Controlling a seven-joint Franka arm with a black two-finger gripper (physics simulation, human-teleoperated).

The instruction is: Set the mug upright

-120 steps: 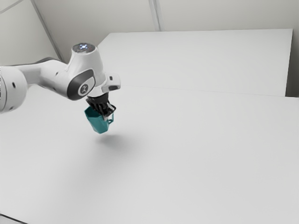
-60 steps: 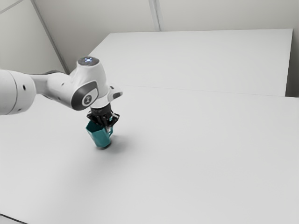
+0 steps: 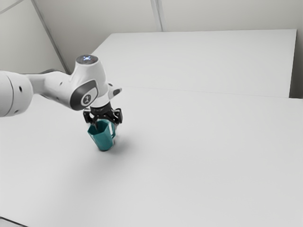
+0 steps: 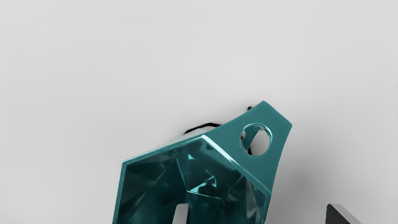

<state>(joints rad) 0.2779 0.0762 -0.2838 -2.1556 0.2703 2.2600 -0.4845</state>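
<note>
In the exterior view my gripper [image 3: 106, 124] is at the mouth of the teal mug [image 3: 102, 138], its fingers spread apart. The mug has its opening up and its base down at the table; whether it leans slightly I cannot tell. Looking from the wrist, I see the faceted inside of the mug [image 4: 143, 186] and the flat handle with a round hole. My gripper [image 4: 257, 207] is open there, with one finger over the mug's mouth and the other outside, past the wall on the handle side. The lower part of the mouth is cut off.
A broad white table [image 3: 189, 161] surrounds the mug. A dark thin line [image 3: 13, 221] crosses the near corner at the exterior view's left. Pale walls stand behind the table.
The mug has come down from the air to the table, tilting less. My gripper went down with it, then opened, and the hand has since risen slightly.
</note>
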